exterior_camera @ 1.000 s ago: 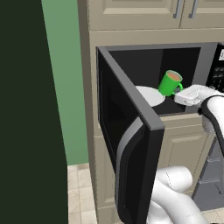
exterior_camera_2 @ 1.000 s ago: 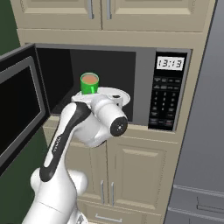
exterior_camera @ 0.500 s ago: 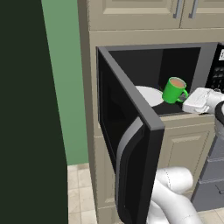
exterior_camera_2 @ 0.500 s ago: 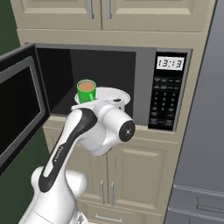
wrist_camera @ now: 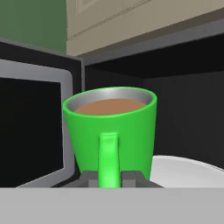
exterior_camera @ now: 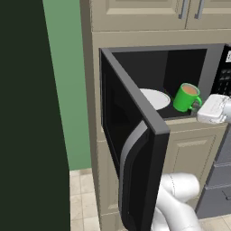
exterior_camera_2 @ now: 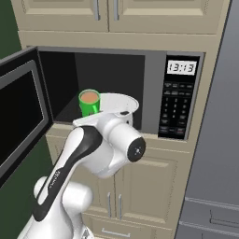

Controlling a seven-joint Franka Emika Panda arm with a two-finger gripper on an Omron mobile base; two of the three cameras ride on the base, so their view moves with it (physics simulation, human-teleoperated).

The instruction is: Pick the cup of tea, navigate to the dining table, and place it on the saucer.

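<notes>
Cup of tea [wrist_camera: 110,131] upright at open microwave [exterior_camera: 135,149] mouth, handle facing claw [wrist_camera: 109,178], claw clamped on handle, white turntable plate [exterior_camera: 153,98] just beside

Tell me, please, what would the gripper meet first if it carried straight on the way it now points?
Little room to go: the gripper already has the cup of tea by its handle. Past the cup, probably the dark inside of the microwave, though depth is hard to judge.

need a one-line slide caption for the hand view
Green cup of tea seen handle-on between the gripper fingertips, in front of the open microwave and its white turntable plate.
</notes>
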